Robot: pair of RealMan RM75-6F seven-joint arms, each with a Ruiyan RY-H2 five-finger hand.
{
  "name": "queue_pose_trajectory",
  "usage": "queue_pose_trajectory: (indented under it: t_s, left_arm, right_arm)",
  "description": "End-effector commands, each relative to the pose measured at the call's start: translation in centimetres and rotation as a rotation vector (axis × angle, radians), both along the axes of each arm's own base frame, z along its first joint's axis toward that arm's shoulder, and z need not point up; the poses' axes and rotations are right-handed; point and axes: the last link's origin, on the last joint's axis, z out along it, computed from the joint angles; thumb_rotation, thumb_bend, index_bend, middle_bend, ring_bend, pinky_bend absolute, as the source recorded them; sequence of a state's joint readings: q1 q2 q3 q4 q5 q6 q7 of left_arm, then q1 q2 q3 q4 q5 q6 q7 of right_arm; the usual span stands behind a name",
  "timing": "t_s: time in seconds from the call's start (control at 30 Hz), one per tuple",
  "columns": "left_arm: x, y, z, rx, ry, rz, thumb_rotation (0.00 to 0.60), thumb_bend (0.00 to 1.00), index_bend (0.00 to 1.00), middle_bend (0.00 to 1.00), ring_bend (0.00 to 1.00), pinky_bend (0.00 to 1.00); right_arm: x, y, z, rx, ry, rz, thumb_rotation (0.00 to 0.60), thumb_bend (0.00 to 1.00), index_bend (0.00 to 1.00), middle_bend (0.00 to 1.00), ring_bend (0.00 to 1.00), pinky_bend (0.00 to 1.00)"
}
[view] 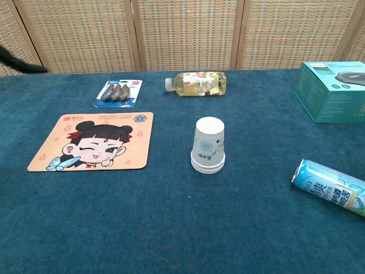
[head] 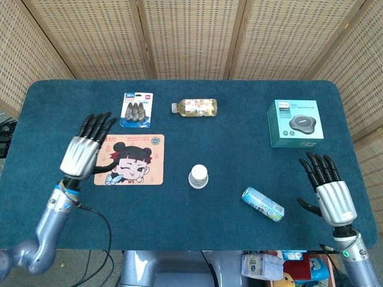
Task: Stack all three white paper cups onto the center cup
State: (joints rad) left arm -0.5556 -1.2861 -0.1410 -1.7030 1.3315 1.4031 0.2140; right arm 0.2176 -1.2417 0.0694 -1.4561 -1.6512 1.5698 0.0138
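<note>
— Cups (view: 209, 145) stood where?

— Nested mouth-down in one stack near the middle of the blue table (head: 72, 215), just right of the cartoon mat (head: 129, 167). In the head view the stack (head: 198, 176) stood upright, alone, touched by nothing.

— And the left hand (head: 84, 149)?

— It hovered over the mat's left edge, fingers spread and straight, holding nothing. Only a dark fingertip (view: 17, 61) showed at the chest view's left border.

— The right hand (head: 328, 190)?

— Near the table's right front corner, fingers apart, empty, well right of the lying can (head: 262, 204). The bottle (head: 195, 107), clip pack (head: 136, 109) and teal box (head: 295, 122) lay along the far side.
</note>
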Motion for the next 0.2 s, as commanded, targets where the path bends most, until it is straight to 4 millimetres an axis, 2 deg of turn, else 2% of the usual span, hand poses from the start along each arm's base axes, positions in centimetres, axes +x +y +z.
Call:
queue_pose_trajectory:
  t_s: [0.03, 0.2]
  left_arm:
    - [-6.4, -4.3, 3.0, 0.095, -0.028, 0.149, 0.6, 0.14, 0.0, 0.0, 0.0, 0.0]
    - [-10.2, -7.1, 4.0, 0.104, -0.021, 0.251, 0.6, 0.14, 0.0, 0.0, 0.0, 0.0]
  right_arm:
    - [0.0, 0.0, 0.0, 0.0, 0.002, -0.008, 0.6, 0.0, 0.02, 0.0, 0.0, 0.0]
    - [0.1, 0.0, 0.1, -0.001, 0.0, -0.02, 0.6, 0.0, 0.02, 0.0, 0.0, 0.0]
